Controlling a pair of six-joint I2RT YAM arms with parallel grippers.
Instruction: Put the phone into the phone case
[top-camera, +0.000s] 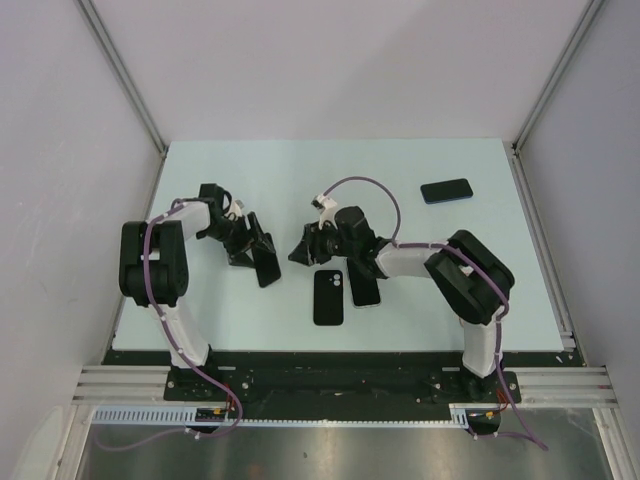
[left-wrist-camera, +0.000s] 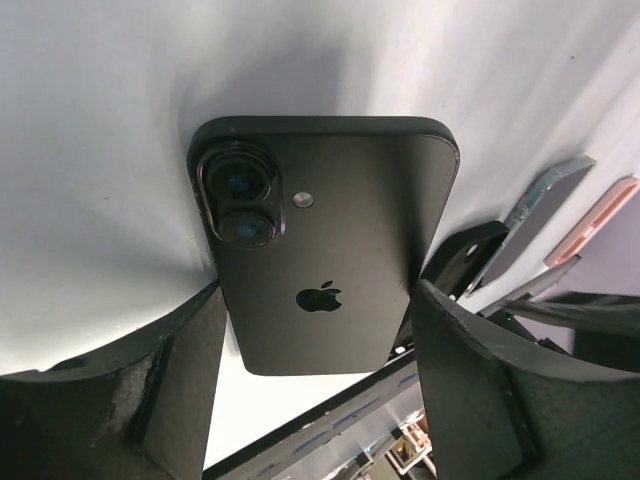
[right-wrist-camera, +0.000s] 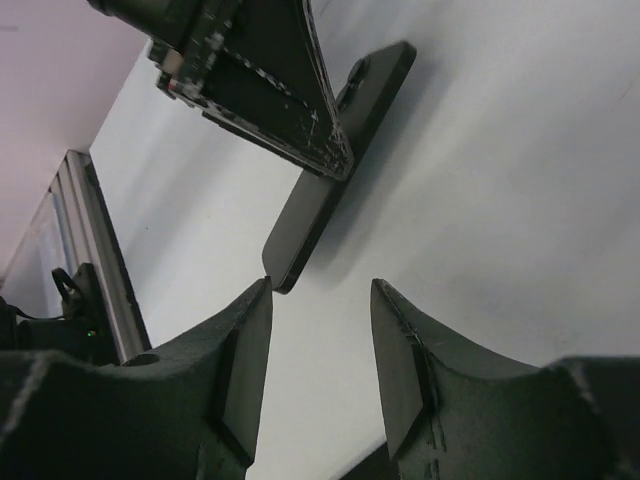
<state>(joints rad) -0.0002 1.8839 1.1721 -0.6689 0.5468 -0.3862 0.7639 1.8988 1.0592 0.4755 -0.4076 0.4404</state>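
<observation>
Phone (left-wrist-camera: 330, 250) is seen back up, with its twin camera lenses and logo showing, between the two fingers (left-wrist-camera: 150, 390) of the left pincer (top-camera: 252, 250). The pincer is closed on the phone's long edges near its lower end. A shadow is cast beneath the phone on the pale table (top-camera: 200, 180); whether its far end rests on the table cannot be told. From above, the phone is found left of centre, angled, just beside the phone case (top-camera: 329, 297), which lies flat on the table with its camera cut-out at the far end. A second dark slab (top-camera: 365, 290) lies just beside the case, partly under the right arm. The right pincer (right-wrist-camera: 322, 300) is spread, with nothing between its fingers, and is held above the table facing the left pincer. Another dark phone (top-camera: 446, 190) lies well apart at the far right.
</observation>
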